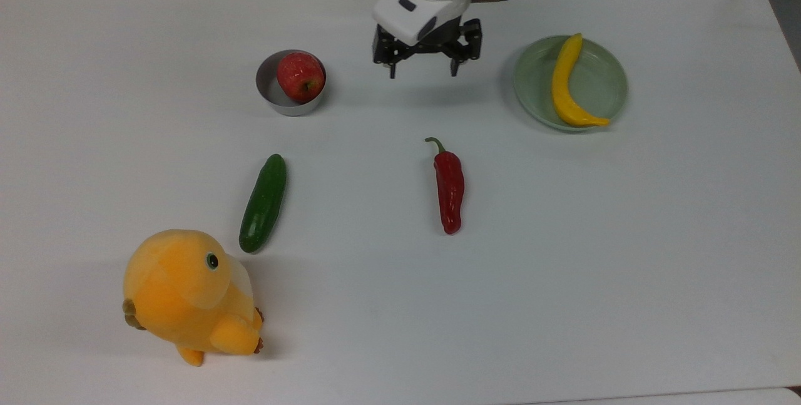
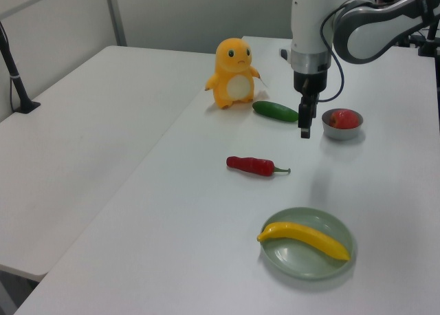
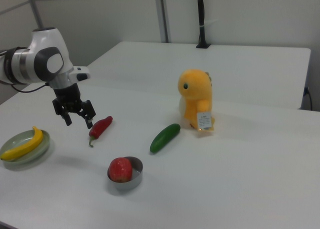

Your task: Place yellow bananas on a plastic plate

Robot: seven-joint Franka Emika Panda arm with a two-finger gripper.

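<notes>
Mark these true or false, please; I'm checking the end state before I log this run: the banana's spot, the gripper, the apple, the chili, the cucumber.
1. The banana lies on the green plate. True.
2. The gripper holds the banana. False: it hangs empty, jaws open, above the table between bowl and plate.
3. The apple sits in the grey bowl. True.
4. The chili rests on the plate. False: it lies on the bare table.
5. The cucumber leans against the plush toy. False: a gap separates them.
</notes>
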